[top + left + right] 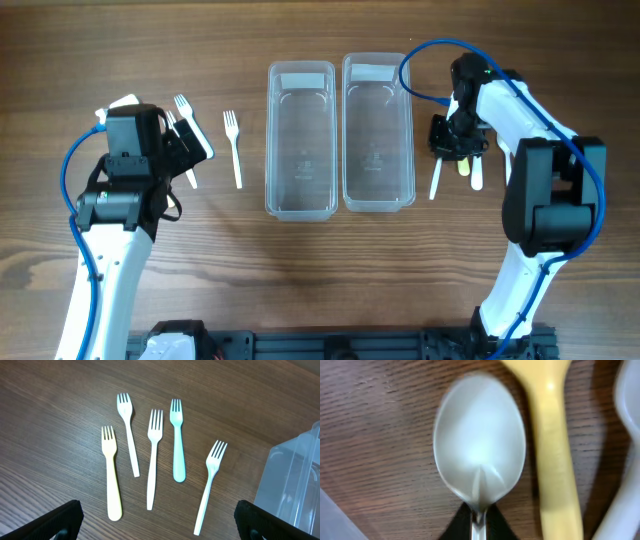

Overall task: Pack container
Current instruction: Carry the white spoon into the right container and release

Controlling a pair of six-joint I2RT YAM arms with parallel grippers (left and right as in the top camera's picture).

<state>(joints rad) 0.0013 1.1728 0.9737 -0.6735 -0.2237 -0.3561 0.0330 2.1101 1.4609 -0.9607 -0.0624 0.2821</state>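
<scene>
The wooden worktop (300,290) carries two clear boxes side by side, their long sides running front to back. The second container (300,150) sits just left of the right container (378,150). Well left of the right container, the left hand (188,140) hangs released, fingers spread wide, above five forks (154,455). The forks lie roughly parallel to that container, tines pointing away from the robot. Just right of the right container, the right hand (457,138) is clenched on the neck of a white spoon (480,445). Its bowl points away from the fingers, and a yellow spoon (555,450) lies alongside.
</scene>
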